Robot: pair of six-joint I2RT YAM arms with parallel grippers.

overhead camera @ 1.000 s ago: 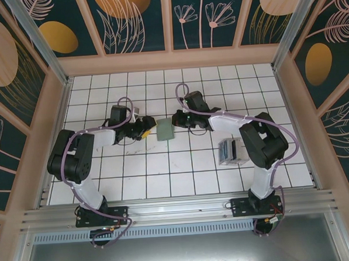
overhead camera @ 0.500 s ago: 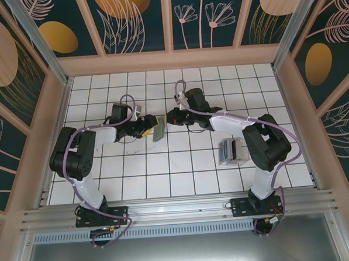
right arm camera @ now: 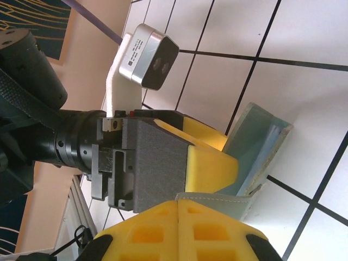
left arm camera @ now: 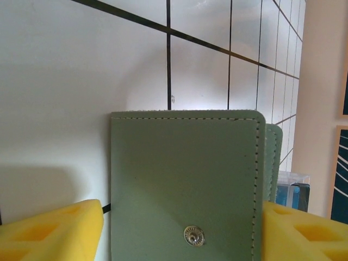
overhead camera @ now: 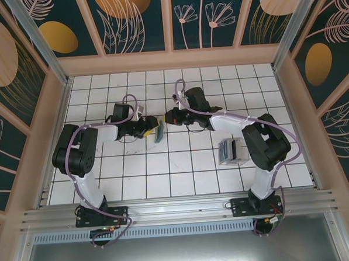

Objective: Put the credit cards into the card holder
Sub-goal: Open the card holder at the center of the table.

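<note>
Out on the white tiled table (overhead camera: 182, 171), roughly midway between the two arms, the card holder (overhead camera: 159, 131) is propped on edge and tilted rather than lying flat, with a gripper on either side. The left gripper (overhead camera: 151, 130) reaches in from the left with its yellow fingers (left arm camera: 54, 231) spread to either side of the holder. In the left wrist view the holder's grey-green outer face, stitched along its border and carrying a small metal snap (left arm camera: 193, 236), sits between them. The finger at the right of that view meets the holder's edge, while a sliver of tile shows between the holder and the other finger, so the jaws are apart and not clamped. A second flap of the holder peeks out behind the first at the right of that view. The right gripper (overhead camera: 169, 117) comes in from the opposite side with its fingers pressed together. In the right wrist view the holder gapes in a V, paler blue-green inside, and one soft flap (right arm camera: 217, 198) curls over the right gripper's yellow fingertips (right arm camera: 179, 234). Whether that flap is pinched or only pushed I cannot tell. A translucent grey-white box (overhead camera: 231, 152) stands well apart, near the right arm.
</note>
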